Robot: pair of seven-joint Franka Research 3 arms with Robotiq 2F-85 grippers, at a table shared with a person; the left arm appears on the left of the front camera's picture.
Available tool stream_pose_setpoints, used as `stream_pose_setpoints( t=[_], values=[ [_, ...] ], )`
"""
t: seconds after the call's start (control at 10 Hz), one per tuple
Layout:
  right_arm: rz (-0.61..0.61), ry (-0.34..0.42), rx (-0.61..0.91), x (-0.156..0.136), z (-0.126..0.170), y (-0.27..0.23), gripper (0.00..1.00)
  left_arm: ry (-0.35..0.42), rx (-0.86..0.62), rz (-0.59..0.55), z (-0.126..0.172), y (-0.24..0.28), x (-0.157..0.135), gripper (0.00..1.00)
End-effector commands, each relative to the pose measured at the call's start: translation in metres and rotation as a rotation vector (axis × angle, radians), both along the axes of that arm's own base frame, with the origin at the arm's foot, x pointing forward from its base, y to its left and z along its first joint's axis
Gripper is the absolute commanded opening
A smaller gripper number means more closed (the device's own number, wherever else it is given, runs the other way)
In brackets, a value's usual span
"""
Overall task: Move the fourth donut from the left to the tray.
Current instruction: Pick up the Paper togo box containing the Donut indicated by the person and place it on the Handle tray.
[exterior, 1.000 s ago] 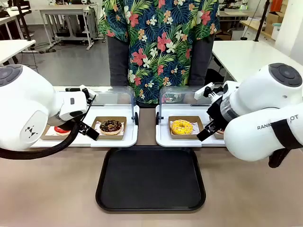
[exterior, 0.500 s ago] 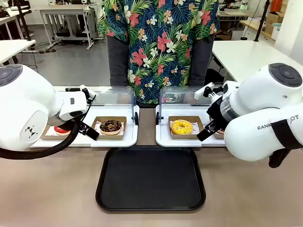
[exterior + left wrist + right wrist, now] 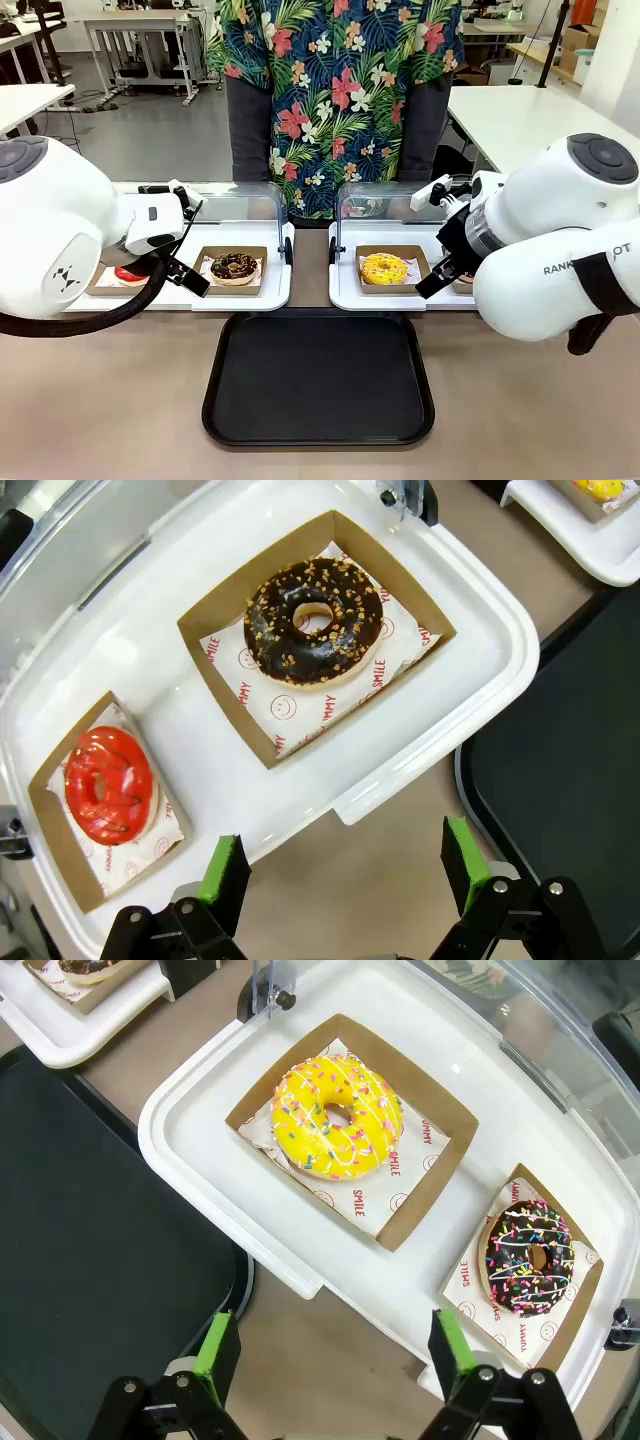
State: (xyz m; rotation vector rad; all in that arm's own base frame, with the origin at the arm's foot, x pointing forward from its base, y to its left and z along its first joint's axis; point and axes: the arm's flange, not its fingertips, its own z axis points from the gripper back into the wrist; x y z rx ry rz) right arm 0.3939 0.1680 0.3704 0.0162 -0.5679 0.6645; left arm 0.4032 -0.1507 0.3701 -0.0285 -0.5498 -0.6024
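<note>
Comparing with a second ago, nothing moves: the right end effector (image 3: 333, 1352) and left end effector (image 3: 340, 868) hang wide open, while the fourth donut (image 3: 530, 1257) sits in its cardboard dish (image 3: 585, 1300) at far right (untouched), the black tray (image 3: 318, 385) unfilled.

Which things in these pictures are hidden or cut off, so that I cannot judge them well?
Front view: the right arm covers nearly all of the fourth donut and its dish.
Front view: the left arm covers most of the red donut.
Both wrist views: the picture edge cuts off the tray, so its full outline cannot be seen there.
</note>
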Motion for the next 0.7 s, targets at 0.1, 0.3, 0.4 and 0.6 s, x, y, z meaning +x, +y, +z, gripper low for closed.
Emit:
stream_pose_setpoints(
  t=[0.1,0.3,0.4,0.6],
  values=[
    [0.002,0.020,0.059,0.011,0.044,-0.018,1.00,-0.020,-0.105,-0.070,0.067,0.030,0.025,1.00],
    [0.009,0.043,0.159,0.016,0.092,-0.059,1.00,0.033,-0.211,-0.105,0.121,0.081,0.043,1.00],
    [0.023,0.045,0.201,0.013,0.108,-0.084,1.00,0.053,-0.263,-0.145,0.137,0.107,0.049,1.00],
    [0.078,0.055,0.320,0.006,0.128,-0.141,1.00,0.106,-0.374,-0.290,0.151,0.151,0.060,1.00]
  ],
)
